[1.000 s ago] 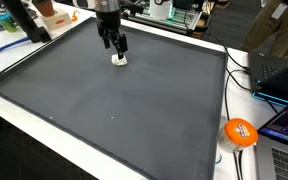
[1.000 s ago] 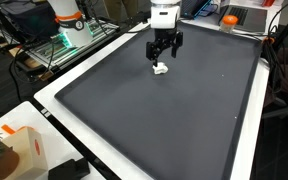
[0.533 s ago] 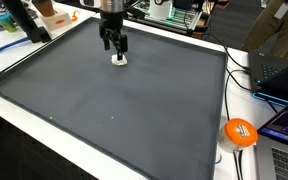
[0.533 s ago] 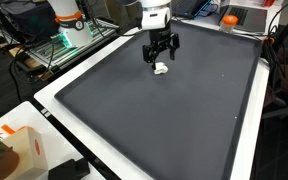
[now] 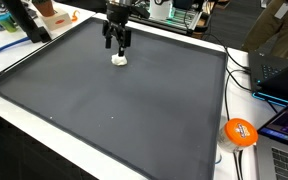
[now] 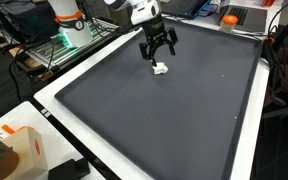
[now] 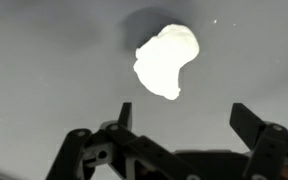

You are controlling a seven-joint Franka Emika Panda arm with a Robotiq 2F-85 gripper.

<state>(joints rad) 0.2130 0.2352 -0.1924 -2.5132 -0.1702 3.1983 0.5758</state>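
Over one end of the large dark grey rubber mat [image 5: 114, 110], you are holding the black two-finger claw [image 5: 118, 46] just above the small white irregular lump [image 5: 120, 59], jaws spread wide and gripping nothing; the lump is lying on the mat, not yet grasped.

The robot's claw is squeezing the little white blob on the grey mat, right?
Not quite. The gripper is open, not squeezing. The wrist view shows the white blob lying free on the grey mat, untouched, beyond the spread jaws.
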